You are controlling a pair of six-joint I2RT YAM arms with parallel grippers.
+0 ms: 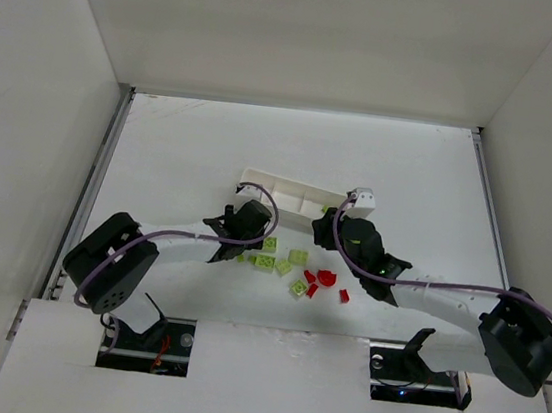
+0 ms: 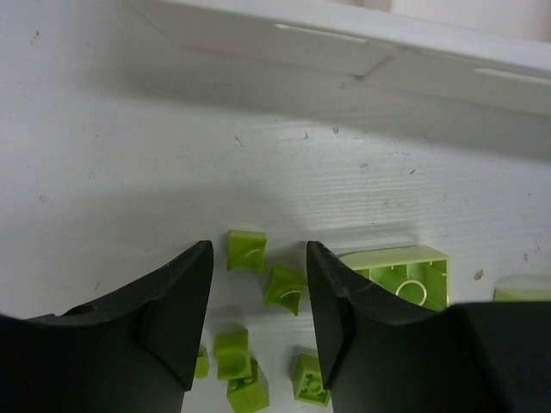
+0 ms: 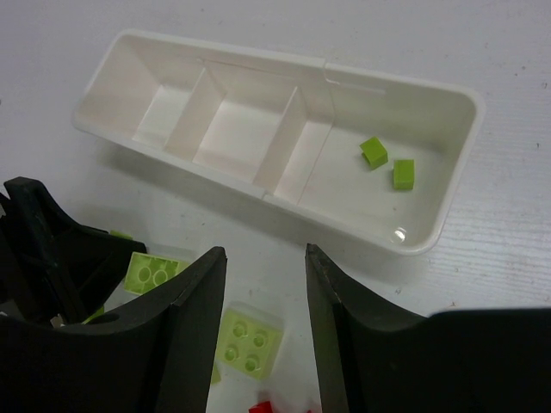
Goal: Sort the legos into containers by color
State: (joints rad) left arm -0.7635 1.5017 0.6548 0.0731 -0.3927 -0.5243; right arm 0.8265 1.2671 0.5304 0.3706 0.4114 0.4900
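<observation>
The white tray point(image 1: 287, 196) has three compartments point(image 3: 250, 129). Two lime green legos point(image 3: 374, 151) point(image 3: 403, 173) lie in its right-hand compartment; the other two compartments hold nothing. Loose green legos point(image 1: 267, 263) and a few red legos point(image 1: 326, 276) lie on the table in front of the tray. My left gripper point(image 1: 236, 242) is open low over several small green legos point(image 2: 286, 286), its fingertips point(image 2: 258, 248) either side of them. My right gripper point(image 1: 323, 234) is open and empty above a pale green 2x2 lego point(image 3: 250, 340), its fingertips point(image 3: 265, 251) short of the tray's near wall.
A larger green lego point(image 2: 405, 271) lies upside down just right of my left gripper's right finger. The tray's near wall point(image 2: 344, 43) runs across ahead of the left gripper. White walls enclose the table on the left, right and back. The two grippers are close together.
</observation>
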